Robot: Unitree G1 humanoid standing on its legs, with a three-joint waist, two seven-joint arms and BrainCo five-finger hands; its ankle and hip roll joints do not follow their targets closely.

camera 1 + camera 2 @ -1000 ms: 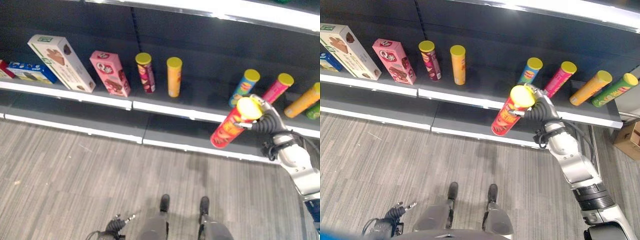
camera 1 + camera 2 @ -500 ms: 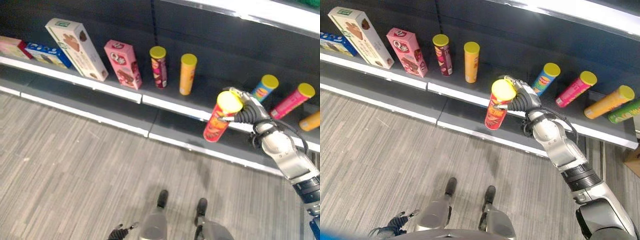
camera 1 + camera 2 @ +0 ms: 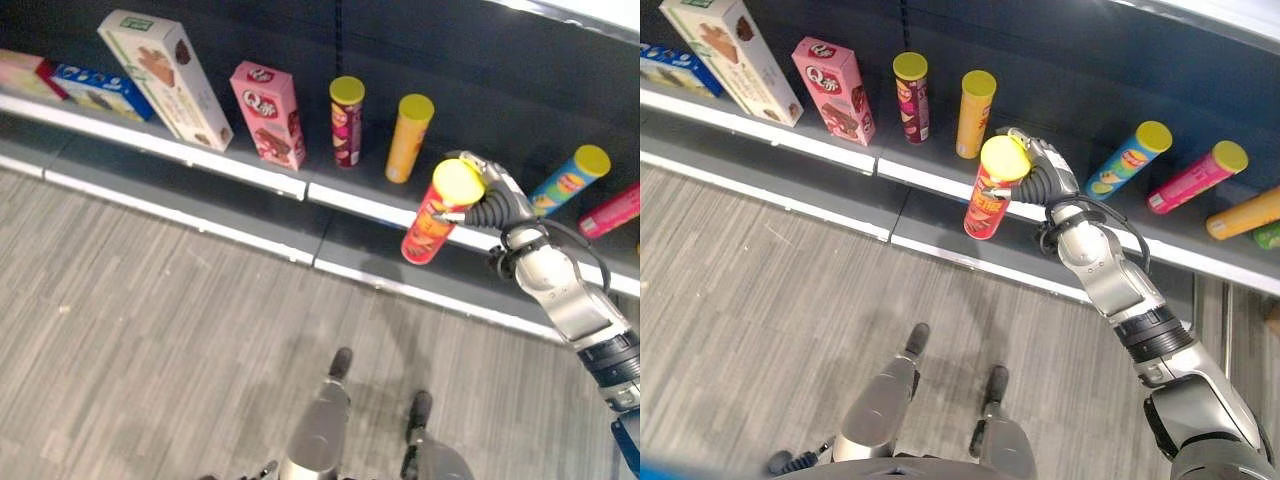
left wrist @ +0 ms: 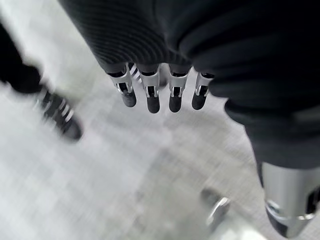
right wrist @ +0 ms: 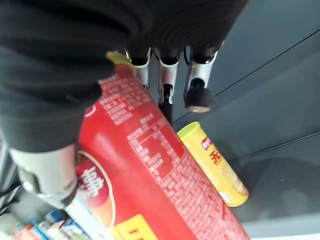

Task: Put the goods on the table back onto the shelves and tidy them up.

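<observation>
At two o'clock before the shelf (image 3: 260,178), my right hand (image 3: 1045,180) is curled round the red can (image 3: 990,192) near its yellow lid, tilted in the air. I judge it light, stiff, smooth-walled and easily dented; mid-body is safest. My left hand (image 4: 160,92) hangs relaxed, holding nothing.

Red can (image 3: 988,200), yellow lid, white print, held in right hand (image 3: 1045,180) (silver fingers, dark tips, dark ribbed cover). Shelf (image 3: 260,180): dark grey, white front edge. On it: cream box (image 3: 165,65), pink box (image 3: 270,113), maroon can (image 3: 346,122), orange can (image 3: 409,137), blue can (image 3: 570,178), magenta can (image 3: 1195,177), all yellow-lidded. Floor (image 3: 150,320): grey striped carpet.
</observation>
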